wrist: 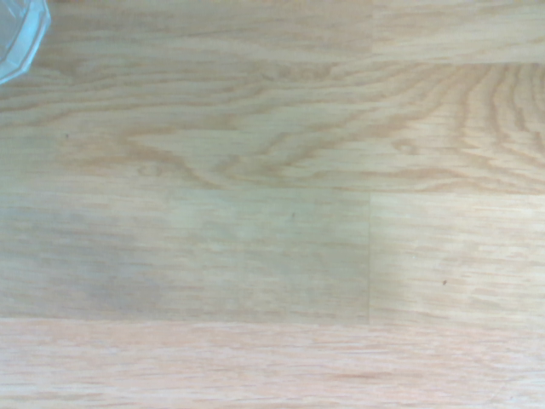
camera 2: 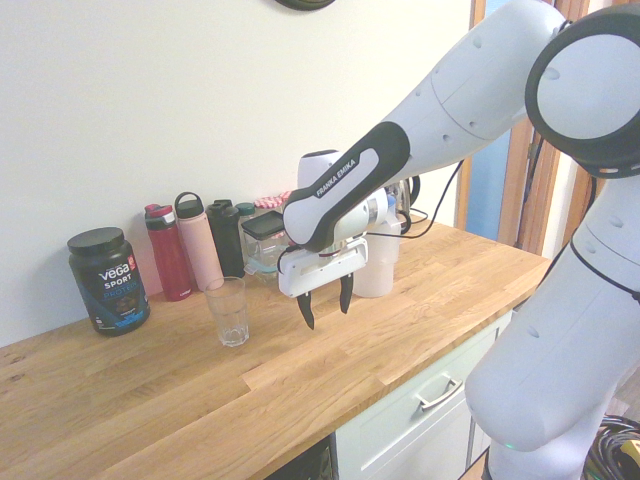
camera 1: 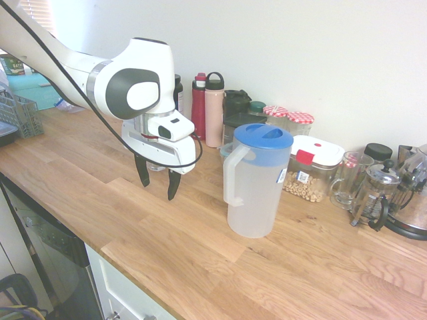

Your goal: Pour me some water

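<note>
**Pitcher upright, gripper empty above counter**

Pitcher (camera 1: 257,181) stands upright, long axis vertical, blue lid on top, handle facing the gripper (camera 1: 158,181). Jaws spread, pointing down, holding nothing. Glass (camera 2: 228,311) upright nearby. Wooden kitchen countertop (camera 1: 200,247), white wall, bottles (camera 1: 208,109) behind.

pitcher (camera 1: 257,183) on counter (camera 1: 167,247), glass (camera 2: 229,312) beside bottles (camera 2: 187,250)

Pitcher (camera 1: 257,183): translucent plastic, blue lid on, white handle facing the fingers (camera 1: 172,187); stands upright on the worktop (camera 1: 167,247), just beside them, untouched. Drinking glass (camera 2: 228,311): clear, empty, upright, near the fingers on their opposite side.
</note>
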Controlling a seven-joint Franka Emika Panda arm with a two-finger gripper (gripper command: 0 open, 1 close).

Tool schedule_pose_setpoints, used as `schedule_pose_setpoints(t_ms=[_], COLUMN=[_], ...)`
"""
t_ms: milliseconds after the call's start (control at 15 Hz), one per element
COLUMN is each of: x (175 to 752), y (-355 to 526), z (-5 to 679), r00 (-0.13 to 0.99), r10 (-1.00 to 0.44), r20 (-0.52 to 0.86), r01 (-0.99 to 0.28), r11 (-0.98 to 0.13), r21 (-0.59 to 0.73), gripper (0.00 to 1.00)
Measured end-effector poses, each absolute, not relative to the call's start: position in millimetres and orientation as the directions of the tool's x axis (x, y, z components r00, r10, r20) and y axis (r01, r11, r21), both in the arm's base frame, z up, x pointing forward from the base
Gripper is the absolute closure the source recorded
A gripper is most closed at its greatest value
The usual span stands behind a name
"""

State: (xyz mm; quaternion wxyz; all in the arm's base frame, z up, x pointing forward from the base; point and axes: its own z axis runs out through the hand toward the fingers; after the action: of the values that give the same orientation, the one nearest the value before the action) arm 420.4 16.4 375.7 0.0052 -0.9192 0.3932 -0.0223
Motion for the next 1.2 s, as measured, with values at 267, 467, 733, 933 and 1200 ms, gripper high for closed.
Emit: schedule_pose_setpoints(t_ms=[267,467,733,933,1200], x=[427.8,430.1,410.9,389.9,380.2], y=[8.9,-14.4,-68.2,-107.9,-147.5], z=[396.0,470.7,543.1,563.8,559.2], r00=[0.683,0.656,0.598,0.559,0.519], r10=[-0.728,-0.747,-0.787,-0.813,-0.842], r20=[0.060,0.109,0.151,0.163,0.149], r01=[-0.727,-0.745,-0.777,-0.796,-0.824], r11=[-0.686,-0.664,-0.616,-0.581,-0.539], r21=[-0.037,-0.072,-0.134,-0.169,-0.176], gripper=[0.00,0.00,0.00,0.00,0.00])
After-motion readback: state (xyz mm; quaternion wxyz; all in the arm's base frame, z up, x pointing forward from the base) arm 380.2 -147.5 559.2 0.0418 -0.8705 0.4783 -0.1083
